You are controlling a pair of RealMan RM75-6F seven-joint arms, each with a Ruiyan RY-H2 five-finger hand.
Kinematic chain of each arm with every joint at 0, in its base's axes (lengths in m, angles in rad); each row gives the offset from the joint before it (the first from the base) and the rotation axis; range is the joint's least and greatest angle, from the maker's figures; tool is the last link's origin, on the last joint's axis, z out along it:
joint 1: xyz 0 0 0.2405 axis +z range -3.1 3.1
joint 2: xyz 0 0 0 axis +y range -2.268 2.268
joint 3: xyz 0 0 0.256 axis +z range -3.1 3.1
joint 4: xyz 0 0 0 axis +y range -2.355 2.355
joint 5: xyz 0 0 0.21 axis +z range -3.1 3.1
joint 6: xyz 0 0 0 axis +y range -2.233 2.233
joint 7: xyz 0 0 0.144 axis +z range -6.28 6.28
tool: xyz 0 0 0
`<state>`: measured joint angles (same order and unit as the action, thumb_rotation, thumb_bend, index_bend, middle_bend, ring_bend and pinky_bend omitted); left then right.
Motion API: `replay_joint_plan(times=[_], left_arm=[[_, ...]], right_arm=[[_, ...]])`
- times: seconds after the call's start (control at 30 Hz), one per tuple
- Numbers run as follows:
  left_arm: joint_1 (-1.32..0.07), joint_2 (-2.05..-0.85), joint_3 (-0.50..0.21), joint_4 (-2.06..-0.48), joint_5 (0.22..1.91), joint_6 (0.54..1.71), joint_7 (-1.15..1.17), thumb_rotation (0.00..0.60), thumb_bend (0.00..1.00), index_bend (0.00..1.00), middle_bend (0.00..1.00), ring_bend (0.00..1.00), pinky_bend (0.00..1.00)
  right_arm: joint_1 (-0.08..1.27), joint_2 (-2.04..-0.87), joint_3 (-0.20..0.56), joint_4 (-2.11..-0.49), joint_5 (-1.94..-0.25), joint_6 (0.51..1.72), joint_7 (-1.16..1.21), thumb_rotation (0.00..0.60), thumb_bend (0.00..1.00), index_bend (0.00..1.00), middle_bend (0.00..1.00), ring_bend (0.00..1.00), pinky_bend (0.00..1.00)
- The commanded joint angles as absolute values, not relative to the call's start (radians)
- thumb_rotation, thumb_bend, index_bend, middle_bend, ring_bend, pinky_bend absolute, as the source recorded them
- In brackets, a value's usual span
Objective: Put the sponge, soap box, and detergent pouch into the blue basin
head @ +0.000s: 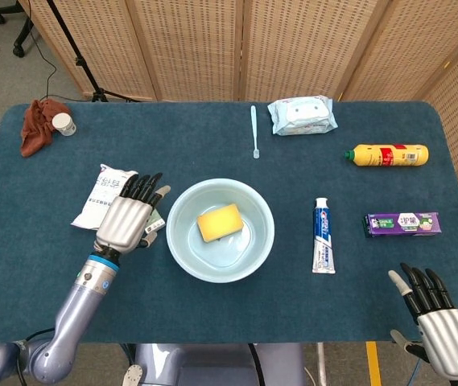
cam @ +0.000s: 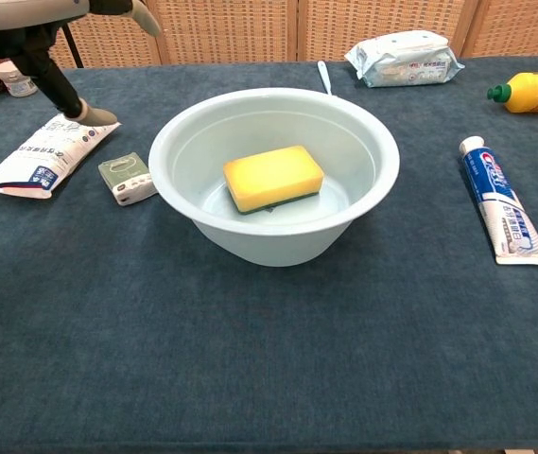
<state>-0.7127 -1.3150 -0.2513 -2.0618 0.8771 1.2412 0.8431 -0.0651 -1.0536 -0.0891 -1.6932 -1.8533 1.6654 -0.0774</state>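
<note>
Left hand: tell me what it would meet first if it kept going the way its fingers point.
The left hand points away from the robot and slightly right. Its fingertips already overlap the detergent pouch, but it would pass above it, so the woven screen behind the table probably comes first.

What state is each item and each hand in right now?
sponge: lying flat in the basin, yellow side up.
blue basin: upright, holding only the sponge.
soap box: on the table left of the basin, lid closed.
detergent pouch: lying flat on the table, outside the basin.
left hand: above the soap box, fingers apart, holding nothing.
right hand: at the table's near right edge, fingers apart, holding nothing.
</note>
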Motion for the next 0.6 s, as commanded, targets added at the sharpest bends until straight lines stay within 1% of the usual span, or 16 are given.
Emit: replay_joint_plan(times=[0.03, 0.23, 0.37, 0.6], left_arm=[[-0.692, -1.245, -0.224, -2.097, 0.854, 1.234, 0.826, 0.600, 0.23, 0.08, 0.00, 0.00, 0.04], [-0.692, -1.179, -0.192, -2.116, 0.836, 1.230, 0.836, 0.600, 0.23, 0.07, 0.00, 0.00, 0.02], [-0.690, -1.169, -0.171, -2.091, 0.829, 1.225, 0.826, 0.600, 0.23, 0.06, 0.00, 0.00, 0.00], [-0.696, -1.177, -0.158, -2.025, 0.789, 1.206, 0.790, 0.600, 0.23, 0.06, 0.00, 0.00, 0.00]], right_arm=[[-0.065, -1.056, -0.091, -1.693, -1.855, 1.663, -0.083, 0.600, 0.10, 0.06, 0.00, 0.00, 0.00], [-0.065, -1.060, -0.093, -1.694, -1.861, 1.658, -0.095, 0.600, 0.10, 0.06, 0.00, 0.00, 0.00], [-0.066, -1.061, -0.093, -1.694, -1.862, 1.659, -0.096, 0.600, 0.10, 0.06, 0.00, 0.00, 0.00], [-0.065, -1.062, -0.093, -1.694, -1.861, 1.656, -0.098, 0.600, 0.10, 0.06, 0.00, 0.00, 0.00]])
